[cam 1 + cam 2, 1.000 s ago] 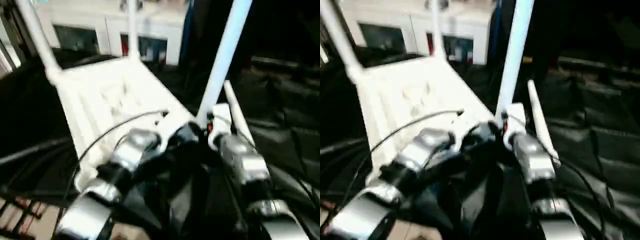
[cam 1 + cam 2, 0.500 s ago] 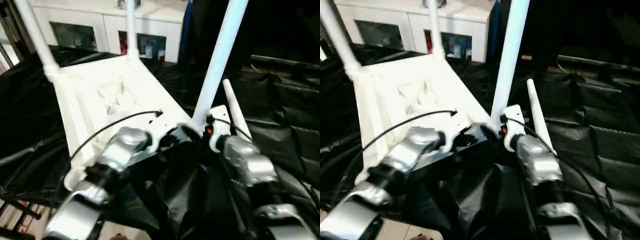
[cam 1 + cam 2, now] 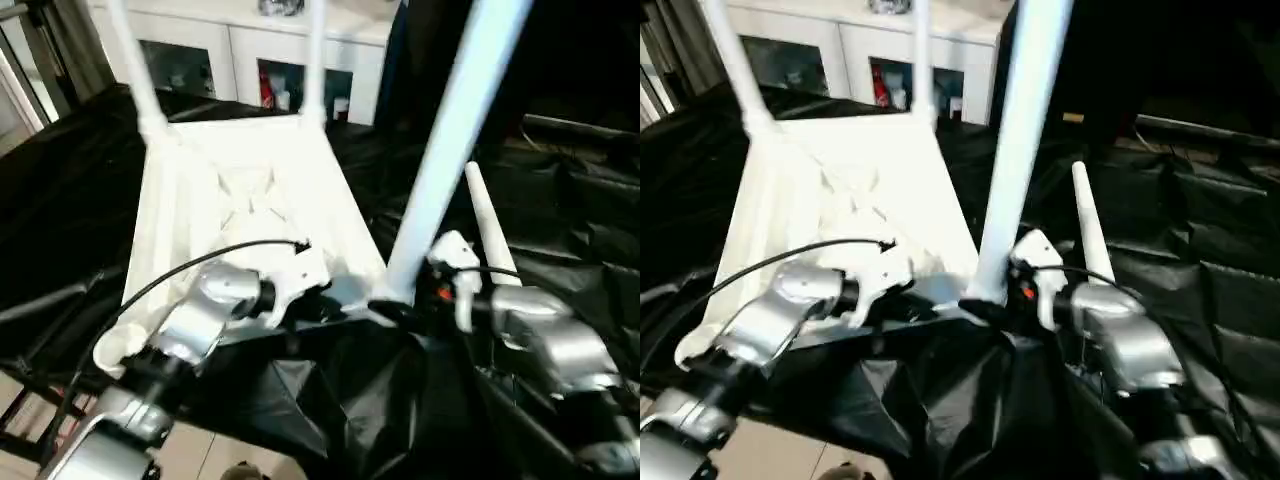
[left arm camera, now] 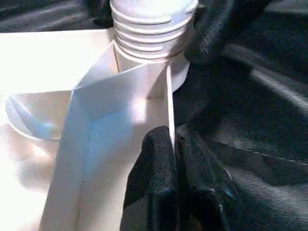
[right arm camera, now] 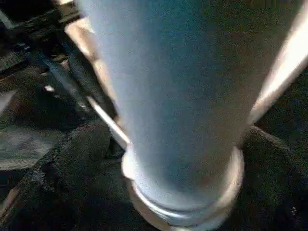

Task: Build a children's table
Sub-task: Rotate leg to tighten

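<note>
White plastic tabletop point(image 3: 240, 210) lies upside down on the black-draped worktop point(image 3: 60, 200), 3 legs standing. Left claw point(image 4: 171, 159) pinches its rim; right claw point(image 3: 990, 305) gapes wide around the near leg point(image 3: 450, 150). Next, probably, the right claw closes on that leg again to screw it in further.

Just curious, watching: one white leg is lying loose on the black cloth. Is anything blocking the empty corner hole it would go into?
Nothing visible does. The loose leg lies beside the near standing leg; the empty corner socket is open, beside the left forearm.
</note>
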Available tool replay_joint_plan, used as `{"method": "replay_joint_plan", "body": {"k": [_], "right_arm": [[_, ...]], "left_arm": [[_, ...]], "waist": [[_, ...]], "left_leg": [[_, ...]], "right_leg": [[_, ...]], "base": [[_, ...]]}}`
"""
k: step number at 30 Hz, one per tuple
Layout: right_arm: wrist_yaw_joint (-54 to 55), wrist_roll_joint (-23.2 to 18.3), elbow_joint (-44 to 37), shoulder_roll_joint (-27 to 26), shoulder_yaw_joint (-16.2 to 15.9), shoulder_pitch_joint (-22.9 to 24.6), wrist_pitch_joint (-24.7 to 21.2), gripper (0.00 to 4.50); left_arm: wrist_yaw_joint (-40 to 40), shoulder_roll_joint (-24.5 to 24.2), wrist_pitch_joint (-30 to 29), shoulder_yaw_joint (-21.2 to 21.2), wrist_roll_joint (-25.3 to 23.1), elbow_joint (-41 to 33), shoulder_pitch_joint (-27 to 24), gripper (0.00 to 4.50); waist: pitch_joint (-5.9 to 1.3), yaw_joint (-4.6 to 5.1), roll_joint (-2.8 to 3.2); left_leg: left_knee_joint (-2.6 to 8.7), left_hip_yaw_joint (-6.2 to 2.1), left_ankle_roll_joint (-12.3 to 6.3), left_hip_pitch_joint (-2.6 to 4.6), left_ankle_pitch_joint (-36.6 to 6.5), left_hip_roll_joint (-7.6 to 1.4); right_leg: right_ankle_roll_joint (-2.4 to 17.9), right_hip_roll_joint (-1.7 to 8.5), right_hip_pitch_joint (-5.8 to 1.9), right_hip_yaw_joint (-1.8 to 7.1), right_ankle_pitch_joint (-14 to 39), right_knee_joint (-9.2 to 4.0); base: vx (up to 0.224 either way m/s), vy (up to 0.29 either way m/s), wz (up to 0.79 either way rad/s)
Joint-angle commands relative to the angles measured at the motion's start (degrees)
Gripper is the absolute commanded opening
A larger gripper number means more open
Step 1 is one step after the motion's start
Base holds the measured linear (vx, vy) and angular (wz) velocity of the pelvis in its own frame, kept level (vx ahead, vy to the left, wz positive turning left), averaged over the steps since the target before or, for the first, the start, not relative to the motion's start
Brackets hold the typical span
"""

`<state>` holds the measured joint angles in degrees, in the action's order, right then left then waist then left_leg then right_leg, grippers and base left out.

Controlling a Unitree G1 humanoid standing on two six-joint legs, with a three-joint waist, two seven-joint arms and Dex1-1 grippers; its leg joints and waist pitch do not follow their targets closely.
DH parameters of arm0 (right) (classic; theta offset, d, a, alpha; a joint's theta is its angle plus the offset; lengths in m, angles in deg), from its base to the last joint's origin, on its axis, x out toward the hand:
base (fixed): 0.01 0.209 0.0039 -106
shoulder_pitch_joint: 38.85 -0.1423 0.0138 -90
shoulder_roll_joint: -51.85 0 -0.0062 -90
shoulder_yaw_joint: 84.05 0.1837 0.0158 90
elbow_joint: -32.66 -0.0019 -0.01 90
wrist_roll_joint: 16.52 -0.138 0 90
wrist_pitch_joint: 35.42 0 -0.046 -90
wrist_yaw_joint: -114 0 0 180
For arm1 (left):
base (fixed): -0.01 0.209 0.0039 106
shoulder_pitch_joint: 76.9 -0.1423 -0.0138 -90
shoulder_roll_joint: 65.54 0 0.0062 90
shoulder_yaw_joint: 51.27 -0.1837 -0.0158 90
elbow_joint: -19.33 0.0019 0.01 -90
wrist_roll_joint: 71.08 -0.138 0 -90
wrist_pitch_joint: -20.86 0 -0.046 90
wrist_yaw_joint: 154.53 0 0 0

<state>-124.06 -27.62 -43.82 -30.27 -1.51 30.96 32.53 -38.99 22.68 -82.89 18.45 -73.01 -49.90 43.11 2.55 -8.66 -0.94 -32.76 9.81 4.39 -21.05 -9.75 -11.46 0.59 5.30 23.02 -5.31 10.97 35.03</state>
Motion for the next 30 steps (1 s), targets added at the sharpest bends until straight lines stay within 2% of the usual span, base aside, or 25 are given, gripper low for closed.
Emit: {"method": "replay_joint_plan", "body": {"k": [1,3,6,7,9,20,23,24,26,27,28,29,30], "right_arm": [[-0.3,0.0,-1.4,0.4,-0.1,0.0,0.2,4.45],[-0.6,-0.4,-1.5,0.3,-0.3,-0.1,-0.6,4.28],[-0.7,-0.8,-1.7,0.3,-0.5,0.0,-0.8,4.28],[-0.7,-0.9,-1.8,0.3,-0.5,0.0,-0.8,4.00],[-0.6,-0.9,-1.9,0.1,-0.6,0.1,-0.7,3.94],[1.3,-0.5,-1.3,-0.7,-1.0,0.6,-0.9,2.96],[5.6,0.1,0.5,-3.3,-0.2,0.5,-1.3,2.82],[5.6,0.1,0.5,-3.3,-0.2,0.5,-1.3,2.82],[14.1,2.1,3.9,-8.4,0.3,-0.6,-0.9,2.80],[14.5,2.1,4.1,-8.7,0.3,-0.6,-0.9,2.79],[20.2,3.4,6.7,-12.3,0.5,-1.9,-1.0,2.79],[20.2,3.4,6.7,-12.3,0.5,-1.9,-1.0,2.79],[21.9,3.8,7.7,-13.4,0.6,-2.4,-1.0,2.77]], "left_arm": [[-1.9,0.5,0.6,-0.5,2.6,-4.4,0.7,0.00],[-2.0,0.4,0.2,-0.6,2.6,-4.8,0.6,0.00],[-1.9,0.4,0.0,-0.6,2.7,-4.9,0.6,0.00],[-1.9,0.4,0.0,-0.6,2.7,-5.0,0.6,0.00],[-1.9,0.3,-0.2,-0.5,2.7,-5.1,0.5,0.00],[-1.5,0.0,-1.1,-0.5,2.3,-5.5,0.2,0.00],[2.7,2.1,-3.6,0.9,1.8,-3.2,1.7,0.00],[2.7,2.1,-3.6,0.9,1.8,-3.2,1.7,0.00],[11.0,5.9,-4.9,2.1,-0.8,2.3,5.2,0.00],[11.4,6.1,-5.0,2.1,-0.9,2.6,5.4,0.00],[16.8,9.1,-6.1,3.3,-1.7,6.1,7.8,0.00],[16.8,9.1,-6.1,3.3,-1.7,6.1,7.8,0.00],[18.4,10.0,-6.5,3.7,-1.8,7.2,8.5,0.00]], "waist": [[-3.48,0.12,-0.45],[-3.57,0.12,-0.54],[-3.62,0.09,-0.56],[-3.63,0.09,-0.56],[-3.64,0.08,-0.54],[-3.71,-0.03,-0.32],[-3.63,0.15,-0.47],[-3.53,0.22,-0.40],[-3.41,0.58,-0.67],[-3.24,0.67,-0.54],[-3.31,0.62,-0.55],[-3.18,0.86,-0.55],[-3.25,0.85,-0.49]], "left_leg": [[3.37,-0.17,-2.28,0.51,-9.8,-1.92],[3.31,-0.20,-2.38,0.47,-8.8,-1.91],[3.15,-0.13,-2.89,0.45,-7.8,-1.83],[3.15,-0.13,-2.93,0.42,-7.7,-1.82],[3.13,-0.14,-2.93,0.43,-7.7,-1.79],[3.07,-0.18,-2.63,0.42,-7.6,-1.76],[3.07,-0.12,-2.27,0.42,-8.4,-1.71],[3.16,-0.19,-1.84,0.39,-9.0,-1.70],[3.32,-0.18,-0.87,0.38,-10.5,-1.66],[3.39,-0.15,-0.46,0.46,-11.1,-1.54],[3.46,-0.33,0.36,0.61,-12.6,-1.56],[3.54,-0.23,0.66,0.62,-13.1,-1.51],[3.61,-0.47,1.07,0.60,-13.6,-1.55]], "right_leg": [[11.2,3.54,-3.36,3.07,7.9,-3.89],[11.4,3.48,-3.39,3.06,6.4,-3.64],[11.8,3.44,-3.39,3.04,4.9,-3.50],[11.9,3.43,-3.41,3.03,4.8,-3.48],[11.8,3.42,-3.43,3.00,4.8,-3.50],[11.9,3.36,-3.49,2.98,4.1,-3.31],[11.8,3.37,-3.41,3.00,5.3,-3.47],[11.5,3.44,-3.36,2.96,6.9,-3.68],[10.3,3.41,-3.22,2.95,10.6,-4.07],[10.0,3.37,-2.98,2.93,12.4,-4.34],[9.0,3.64,-3.13,2.85,15.5,-4.62],[8.7,3.56,-2.89,2.89,16.7,-4.79],[8.4,3.68,-3.03,2.81,17.5,-4.80]], "base": [[0.000,0.000,0.00],[0.000,0.000,0.00],[0.000,0.000,0.00],[0.000,0.000,0.00],[0.000,0.000,0.00],[0.000,0.000,0.00],[0.000,0.000,0.00],[0.000,0.000,0.00],[0.000,0.000,0.00],[0.000,0.000,0.00],[0.000,0.000,0.00],[0.000,0.000,0.00],[0.000,0.000,0.00]]}}
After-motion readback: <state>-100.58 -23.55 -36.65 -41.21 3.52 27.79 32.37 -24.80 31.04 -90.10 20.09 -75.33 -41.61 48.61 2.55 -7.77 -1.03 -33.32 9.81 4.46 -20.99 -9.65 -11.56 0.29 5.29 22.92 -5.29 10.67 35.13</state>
